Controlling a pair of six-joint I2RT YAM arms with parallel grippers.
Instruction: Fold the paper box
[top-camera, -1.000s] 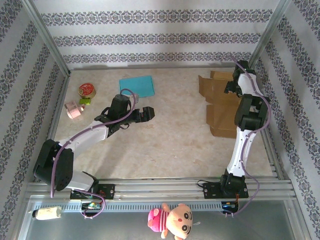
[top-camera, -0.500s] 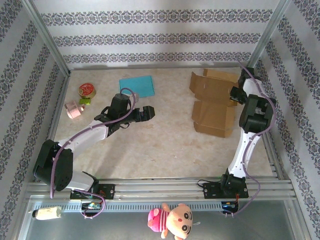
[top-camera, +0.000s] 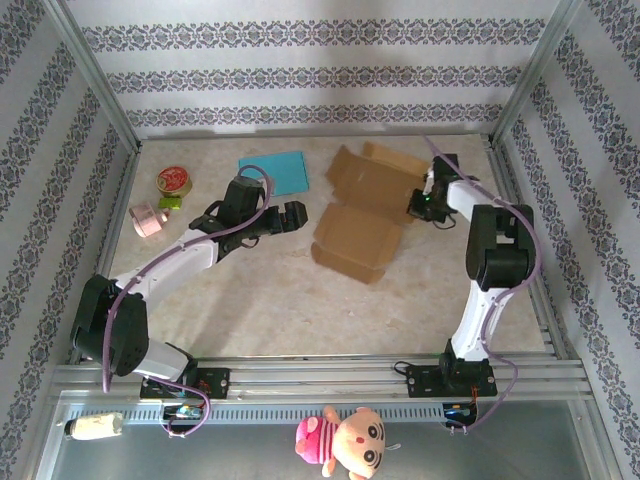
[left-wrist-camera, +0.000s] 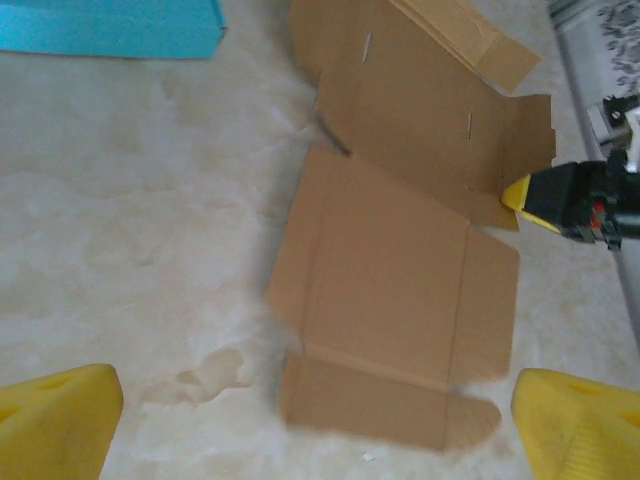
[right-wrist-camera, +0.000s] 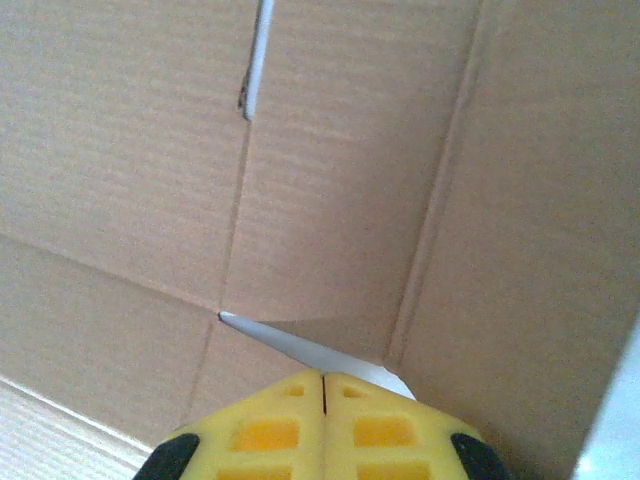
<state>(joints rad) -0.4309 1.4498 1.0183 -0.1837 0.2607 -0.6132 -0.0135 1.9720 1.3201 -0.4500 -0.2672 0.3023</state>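
- Holding the paper box (top-camera: 360, 212) by its edge looks like the step in hand. No side is folded up yet, so the job has only just begun.
- The box lies flat and open near the middle of the table (top-camera: 250, 300), a little toward 12 o'clock.
- The right gripper (top-camera: 422, 204) sits at the box's 3 o'clock side. Its fingers (right-wrist-camera: 270, 420) are pressed tight together, and they look pinched on the thin side flap (left-wrist-camera: 515, 135) there.
- The left gripper (top-camera: 291, 216) waits just beside the box at 9 o'clock and does not touch it. Its fingers (left-wrist-camera: 60, 415) stand wide apart with nothing between them.
- A blue sheet (top-camera: 275, 171) lies at 11 o'clock from the box, near it but apart.
- Next, I think one arm must press the big middle part down flat while the other lifts a side along its fold line.
- That lift should be slow and gentle. The card is thin, so it could slide across the table or bend in the wrong spot.
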